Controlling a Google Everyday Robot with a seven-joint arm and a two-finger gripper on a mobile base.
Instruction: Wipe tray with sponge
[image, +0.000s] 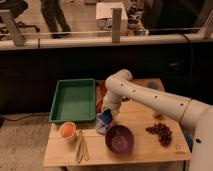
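1. Wooden table (145, 147): pale, flat rectangular top, matte; carries all the items below
2. Robot arm (150, 97): white, smooth, tubular, perforated with small dark holes; reaches from the right edge toward table centre, bending down at the elbow
3. Tray (74, 100): green, rectangular, raised rim, smooth plastic look; sits at the table's back left
4. Bowl (119, 138): purple, round, glossy, front centre
5. Grapes (160, 132): dark clustered bunch, right of the bowl
6. Cup (68, 131): small, round, orange inside, just in front of the tray
7. Gripper (106, 119): low over the table, just right of the tray, at a blue-white object, possibly the sponge (104, 121); whether the jaws are apart or together cannot be told
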